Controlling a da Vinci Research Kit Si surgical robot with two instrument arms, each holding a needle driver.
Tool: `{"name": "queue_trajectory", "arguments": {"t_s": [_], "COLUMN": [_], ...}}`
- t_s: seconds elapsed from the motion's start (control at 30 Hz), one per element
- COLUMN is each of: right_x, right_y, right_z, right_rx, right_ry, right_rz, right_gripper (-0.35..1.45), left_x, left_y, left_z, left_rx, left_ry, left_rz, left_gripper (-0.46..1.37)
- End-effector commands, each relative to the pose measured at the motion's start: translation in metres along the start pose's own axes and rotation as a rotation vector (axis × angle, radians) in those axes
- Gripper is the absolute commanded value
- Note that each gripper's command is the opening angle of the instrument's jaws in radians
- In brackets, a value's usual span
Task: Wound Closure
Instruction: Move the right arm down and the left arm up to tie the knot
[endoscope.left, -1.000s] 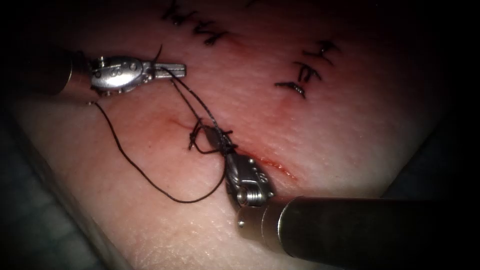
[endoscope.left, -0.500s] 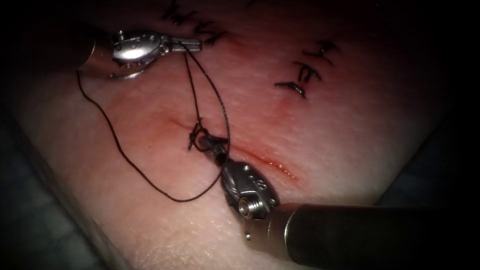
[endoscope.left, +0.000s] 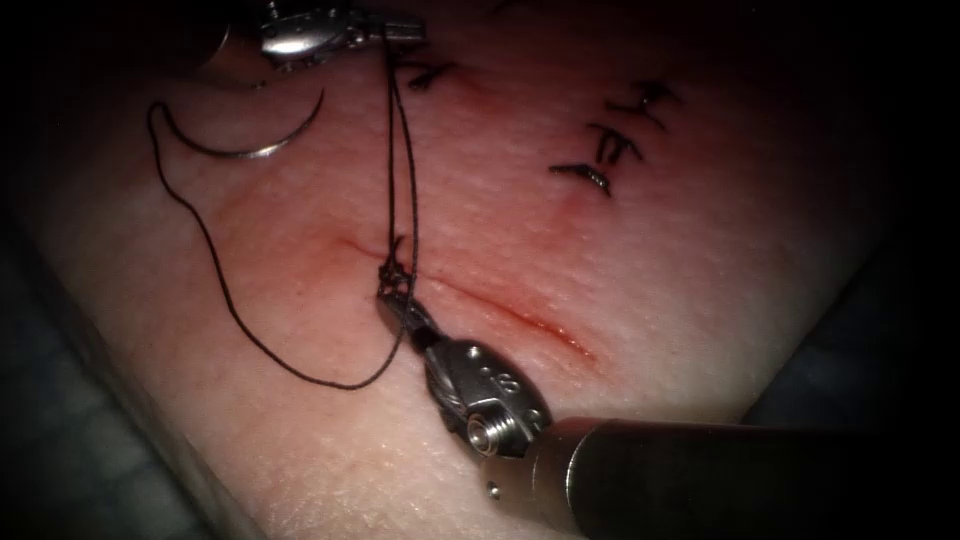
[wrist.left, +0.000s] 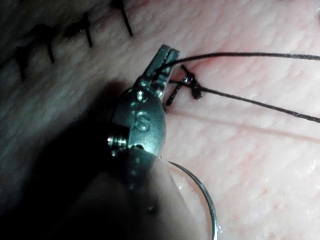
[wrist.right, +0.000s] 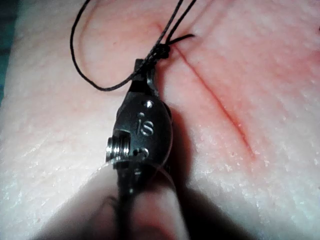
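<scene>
My left tool (endoscope.left: 405, 22), at the far edge left of the cut (endoscope.left: 510, 318), is shut on the thread (endoscope.left: 400, 150). Two taut strands run from it down to a knot (endoscope.left: 398, 272) at the cut's left end. My right tool (endoscope.left: 390, 302) comes in from the near right and is shut on the thread just below that knot. The curved needle (endoscope.left: 245, 154) lies free on the tissue (endoscope.left: 700, 260) left of the cut, held by neither tool. In the left wrist view the left tool (wrist.left: 167, 52) grips the thread (wrist.left: 250, 54) beside a finished stitch. In the right wrist view the right tool (wrist.right: 145, 70) sits under the knot (wrist.right: 162, 50).
A slack length of thread (endoscope.left: 230, 300) trails from the needle's end round to the right tool. Finished dark stitches (endoscope.left: 610, 140) lie at the far right, and more (endoscope.left: 425, 72) sit beside the left tool. Red fluid (endoscope.left: 555, 335) lines the cut. The tissue's edge drops off at the near left.
My left tool rose toward the far edge, pulling its strands straight. The loop around the right tool's jaws closed down into the knot. The needle came into view on the tissue.
</scene>
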Motion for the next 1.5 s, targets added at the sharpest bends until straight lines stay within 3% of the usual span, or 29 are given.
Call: {"name": "queue_trajectory", "arguments": {"t_s": [0.03, 0.5, 0.83, 1.1, 1.5], "right_x": [0.0001, -0.0004, -0.0010, -0.0022, -0.0026], "right_y": [0.0000, -0.0017, -0.0031, -0.0033, -0.0032], "right_z": [0.0000, -0.0010, -0.0003, 0.0001, 0.0002], "right_rx": [-0.003, -0.001, -0.003, -0.014, -0.018], "right_ry": [-0.007, -0.082, -0.106, -0.132, -0.141], "right_rz": [0.000, -0.006, -0.006, -0.014, -0.017], "right_gripper": [-0.35, -0.35, -0.35, -0.35, -0.35], "left_x": [0.0000, 0.0003, -0.0003, -0.0018, -0.0017], "left_y": [-0.0001, -0.0037, -0.0065, -0.0067, -0.0065], "left_z": [0.0001, 0.0039, 0.0057, 0.0059, 0.0060], "left_rx": [-0.008, 0.001, 0.013, 0.016, 0.017], "left_ry": [0.000, 0.002, 0.001, 0.001, 0.000], "left_rz": [-0.001, -0.016, -0.008, 0.011, 0.011], "left_gripper": [-0.35, -0.35, -0.35, -0.35, -0.35]}}
